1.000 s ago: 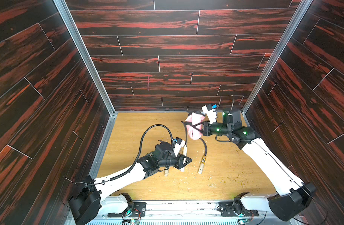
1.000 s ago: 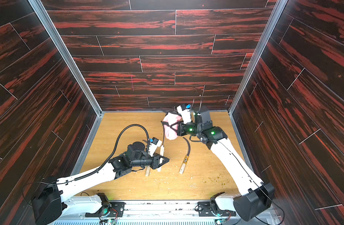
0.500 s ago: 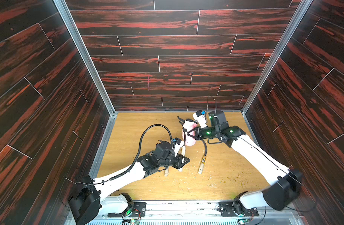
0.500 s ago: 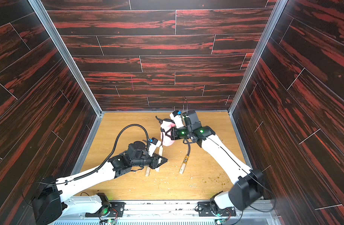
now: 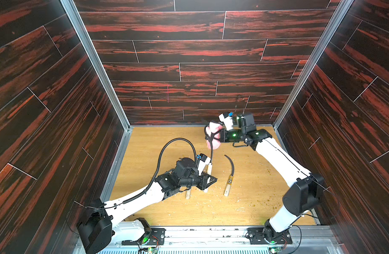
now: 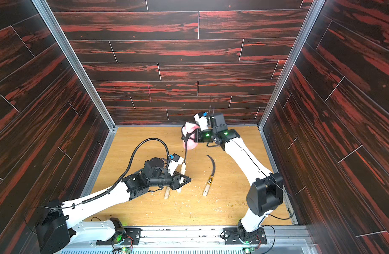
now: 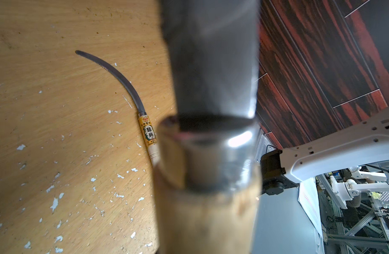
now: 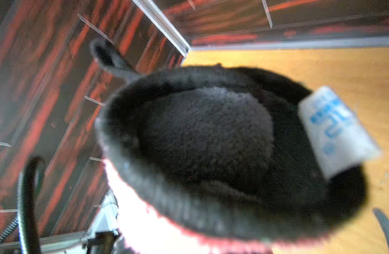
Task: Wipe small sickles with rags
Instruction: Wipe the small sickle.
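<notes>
While left fingers (image 5: 211,179) clamp sickle (image 5: 209,169), right fingers (image 5: 221,135) rag (image 5: 213,144), only wrist view shows tag (image 8: 334,129).

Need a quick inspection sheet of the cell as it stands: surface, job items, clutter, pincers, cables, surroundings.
Surface: wooden tabletop, worn and speckled.
Job's things: pink rag bunched around the held sickle's blade; loose sickle lying flat; third sickle, only its handle end shows under the left arm.
Clutter: pale chips scattered.
Grippers: left pincer shut on held sickle's handle; right pincer shut on pink rag.
Cables: black corrugated hose arching above the left arm.
Surroundings: dark red-streaked panel walls, metal corner posts.
</notes>
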Robot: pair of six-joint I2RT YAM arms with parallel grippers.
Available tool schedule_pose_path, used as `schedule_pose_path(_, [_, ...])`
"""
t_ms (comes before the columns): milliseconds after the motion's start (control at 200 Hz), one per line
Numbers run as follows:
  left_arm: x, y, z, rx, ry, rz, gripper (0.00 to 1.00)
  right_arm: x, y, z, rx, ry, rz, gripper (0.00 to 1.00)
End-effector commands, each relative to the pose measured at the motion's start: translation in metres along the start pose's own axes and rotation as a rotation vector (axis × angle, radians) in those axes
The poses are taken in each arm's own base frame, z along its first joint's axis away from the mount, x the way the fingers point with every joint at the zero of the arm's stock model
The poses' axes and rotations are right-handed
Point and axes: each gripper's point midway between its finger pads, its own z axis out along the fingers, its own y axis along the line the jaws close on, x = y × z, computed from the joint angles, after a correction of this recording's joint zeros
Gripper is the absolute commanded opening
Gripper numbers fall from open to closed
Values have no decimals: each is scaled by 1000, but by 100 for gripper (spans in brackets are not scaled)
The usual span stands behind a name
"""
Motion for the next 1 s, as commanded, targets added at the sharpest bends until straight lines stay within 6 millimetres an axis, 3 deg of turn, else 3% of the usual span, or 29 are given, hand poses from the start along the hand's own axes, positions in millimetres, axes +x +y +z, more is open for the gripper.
schedule_pose_path(0, [-12, -20, -3, 68, -45, 30, 0, -35, -24, -7, -39, -81, 55, 0])
schedule_pose_path(75, [-22, -19, -5, 66, -101, 4, 0, -35, -37, -12, 2, -81, 60, 0])
schedule_pose_path(185, [-39, -28, -6, 141, -192, -37, 0, -21, -37, -22, 33, -72, 33, 0])
schedule_pose_path(461, [-66, -51, 3, 316, -249, -85, 0, 22, -10, -58, -12, -72, -42, 0])
schedule_pose_path(636, [-76, -56, 2, 377, -279, -118, 0, 40, 9, -74, -71, -91, -60, 0])
schedule_pose_path(992, [-92, -72, -7, 518, -341, -154, 0, 42, 36, -98, -125, -137, -116, 0])
